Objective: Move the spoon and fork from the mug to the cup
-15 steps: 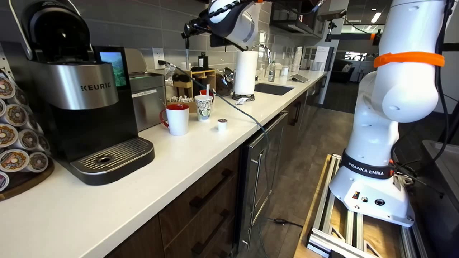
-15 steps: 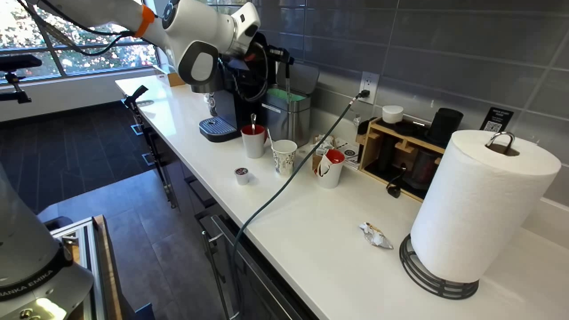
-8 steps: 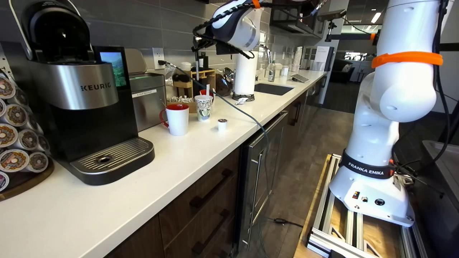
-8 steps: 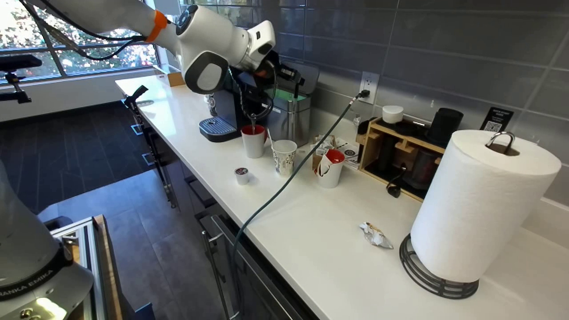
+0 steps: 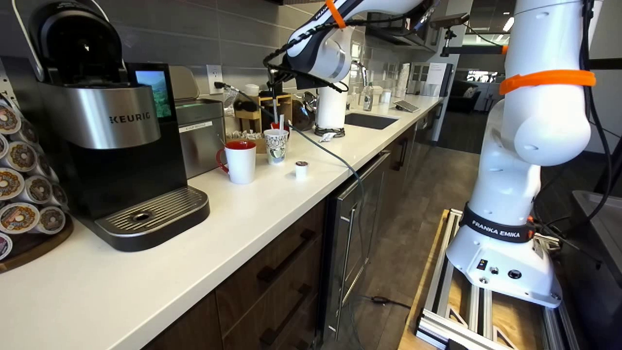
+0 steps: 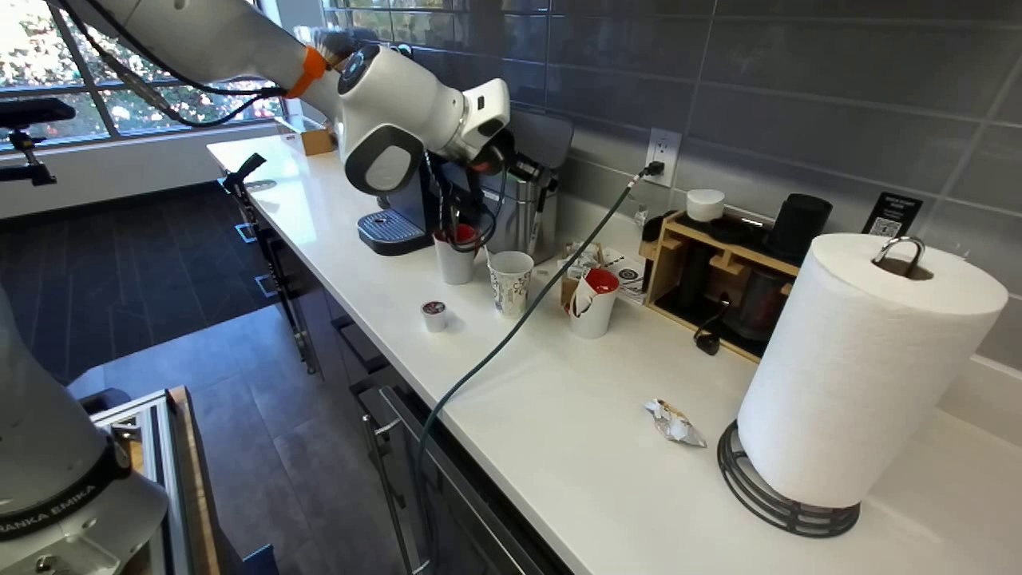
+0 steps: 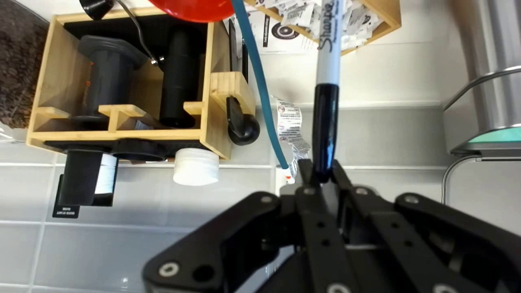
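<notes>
My gripper (image 7: 320, 173) is shut on a Sharpie marker (image 7: 328, 49) by its dark cap. The marker hangs downward above the counter, behind the patterned paper cup (image 5: 276, 147) in an exterior view. A white mug with red inside (image 5: 242, 165) stands nearby; a thin handle leans out of it. In an exterior view the mug (image 6: 455, 265) is partly hidden by gripper cables, and so is what stands in it. The paper cup (image 6: 511, 286) has a thin pale stick in it. Another red-lined white mug (image 6: 592, 311) stands beside it. No fork is clearly visible.
A green cable (image 6: 511, 335) runs slantwise across the counter from the wall outlet. A coffee pod (image 5: 301, 169), coffee machine (image 5: 121, 116), steel bin (image 6: 519, 212), wooden rack (image 6: 726, 271), wrapper (image 6: 675, 423) and paper towel roll (image 6: 870, 367) stand or lie around.
My gripper has moved down and to the right in both exterior views, still holding the marker. The mugs, cup and pod have not moved.
</notes>
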You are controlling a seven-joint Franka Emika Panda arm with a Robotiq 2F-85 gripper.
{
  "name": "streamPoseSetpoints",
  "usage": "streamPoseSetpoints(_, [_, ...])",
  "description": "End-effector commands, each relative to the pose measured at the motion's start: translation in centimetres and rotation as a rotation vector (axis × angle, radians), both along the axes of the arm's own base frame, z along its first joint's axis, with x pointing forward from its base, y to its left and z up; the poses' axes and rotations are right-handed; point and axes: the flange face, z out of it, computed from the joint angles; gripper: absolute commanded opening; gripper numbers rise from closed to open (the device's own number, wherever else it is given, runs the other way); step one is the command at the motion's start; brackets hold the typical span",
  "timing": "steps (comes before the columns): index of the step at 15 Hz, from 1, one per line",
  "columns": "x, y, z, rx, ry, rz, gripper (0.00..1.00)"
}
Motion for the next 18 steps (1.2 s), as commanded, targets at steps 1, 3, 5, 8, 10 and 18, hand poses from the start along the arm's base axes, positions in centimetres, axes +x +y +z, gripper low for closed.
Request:
streamPoseSetpoints(1, [-0.6, 0.4, -1.6, 0.021, 0.030, -0.010, 0.03])
streamPoseSetpoints(3, [-0.7, 0.8, -2.3, 0.025, 0.046, -0.007, 0.03])
streamPoseSetpoints(5, [-0.7, 1.1, -3.2, 0.025, 0.064, -0.003, 0.03])
streamPoseSetpoints(8, [-0.5, 1.6, -4.2, 0.034, 0.085, -0.002, 0.36])
streamPoseSetpoints(10, [-0.5, 2.0, -3.8, 0.039, 0.076, 0.001, 0.50])
streamPoseSetpoints(18, [-3.6, 1.5, 0.5, 0.101, 0.043, 0.008, 1.00])
